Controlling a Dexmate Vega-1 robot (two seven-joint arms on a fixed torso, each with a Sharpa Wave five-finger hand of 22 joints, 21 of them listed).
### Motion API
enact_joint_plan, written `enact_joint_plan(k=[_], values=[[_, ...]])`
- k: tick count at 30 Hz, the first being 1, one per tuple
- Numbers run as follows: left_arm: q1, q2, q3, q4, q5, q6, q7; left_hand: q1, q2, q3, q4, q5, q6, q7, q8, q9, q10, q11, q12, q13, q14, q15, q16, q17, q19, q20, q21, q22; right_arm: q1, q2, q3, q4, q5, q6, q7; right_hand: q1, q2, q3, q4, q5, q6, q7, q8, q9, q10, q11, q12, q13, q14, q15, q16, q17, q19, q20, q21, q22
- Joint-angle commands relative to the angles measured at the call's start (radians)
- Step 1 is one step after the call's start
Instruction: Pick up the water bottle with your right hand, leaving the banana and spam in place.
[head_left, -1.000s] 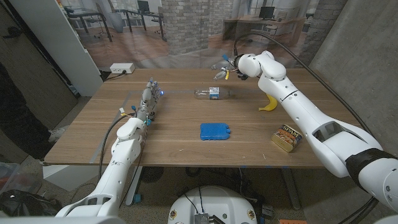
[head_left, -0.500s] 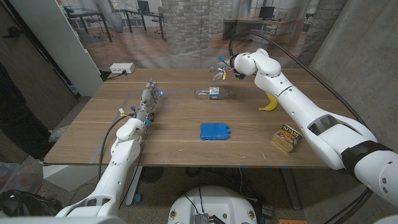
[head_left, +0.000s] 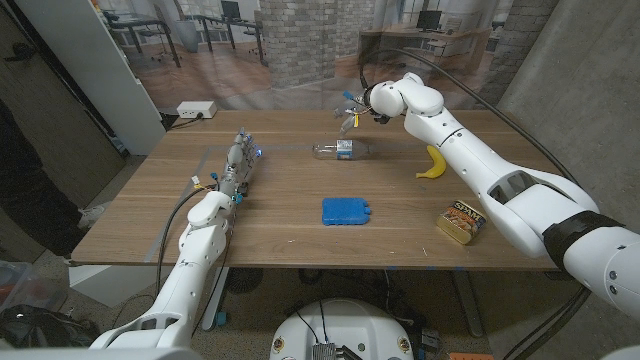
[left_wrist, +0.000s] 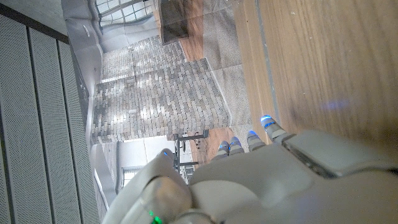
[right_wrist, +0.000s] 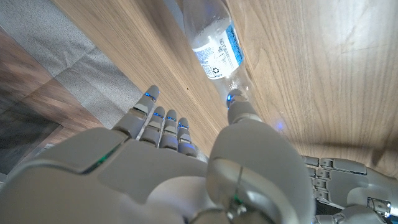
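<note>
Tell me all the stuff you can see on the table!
water bottle: one, clear with a blue label, lying on its side at the far middle.
banana: one, yellow, far right.
spam: one can, yellow and blue, near right.
blue pack: one, blue, middle.
white box: one, white, far left corner.
table: one, brown wood.
left hand: one, on the left side, holding nothing.
right hand: one, open above the bottle.
</note>
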Motion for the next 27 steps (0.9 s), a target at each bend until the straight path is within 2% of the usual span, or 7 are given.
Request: enact_joint_plan(k=[1,8,12,15,27], values=[[-0.01,-0.006,-0.003,0.02,0.006,-0.005,-0.001,0.005,0.034,0.002,-0.003,-0.001,-0.11,0.001,0.003,0.003,-0.089,-0.001,0.003,0.003,-0.128,0.003,0.005,0.004,-0.078,0.004,-0.004,0.004,0.049,0.024,-0.038,0.077,-0.027,0.019,-0.01,0.01,-0.018,-0.006,0.003,0.011,0.024,0.001,0.013,0.006,0.022,0.001,0.012,0.007,0.02,-0.007,0.009,0.005,0.018,-0.003,0.006,0.003],[-0.013,-0.009,-0.006,0.027,0.008,-0.007,-0.001,0.006,0.032,0.002,-0.004,-0.001,-0.111,0.002,0.003,0.003,-0.089,0.003,0.003,0.003,-0.128,0.003,0.004,0.004,-0.078,0.005,-0.005,0.004,0.073,0.043,-0.065,0.125,-0.048,0.021,-0.015,0.017,-0.041,-0.017,0.004,0.018,0.022,-0.009,0.01,0.009,0.021,-0.01,0.011,0.01,0.026,-0.016,0.007,0.006,0.022,-0.015,0.004,0.003],[-0.014,-0.01,-0.007,0.029,0.01,-0.007,0.0,0.006,0.032,0.002,-0.005,-0.002,-0.112,0.001,0.003,0.003,-0.09,0.003,0.002,0.003,-0.128,0.003,0.004,0.004,-0.077,0.005,-0.006,0.004,0.083,0.052,-0.077,0.148,-0.056,0.021,-0.016,0.019,-0.072,-0.037,0.01,0.026,0.019,-0.021,0.008,0.011,0.017,-0.02,0.008,0.013,0.024,-0.03,0.004,0.007,0.016,-0.028,-0.001,0.004],[-0.014,-0.011,-0.009,0.03,0.011,-0.007,0.001,0.007,0.031,0.001,-0.006,-0.002,-0.112,0.001,0.003,0.003,-0.09,0.001,0.002,0.003,-0.128,0.003,0.004,0.004,-0.078,0.005,-0.007,0.004,0.088,0.057,-0.084,0.164,-0.059,0.022,-0.017,0.02,-0.083,-0.046,0.013,0.029,0.019,-0.025,0.007,0.012,0.018,-0.024,0.008,0.014,0.024,-0.032,0.003,0.008,0.015,-0.031,-0.002,0.004],[-0.019,-0.011,-0.01,0.037,0.014,-0.005,-0.003,0.009,0.028,0.0,-0.008,-0.002,-0.113,0.001,0.003,0.003,-0.092,-0.002,0.002,0.003,-0.13,0.003,0.004,0.004,-0.077,0.005,-0.009,0.004,0.097,0.067,-0.104,0.201,-0.063,0.026,-0.015,0.03,-0.095,-0.066,0.024,0.044,0.02,-0.027,0.006,0.015,0.019,-0.025,0.006,0.018,0.025,-0.034,0.002,0.01,0.018,-0.034,-0.003,0.005]])
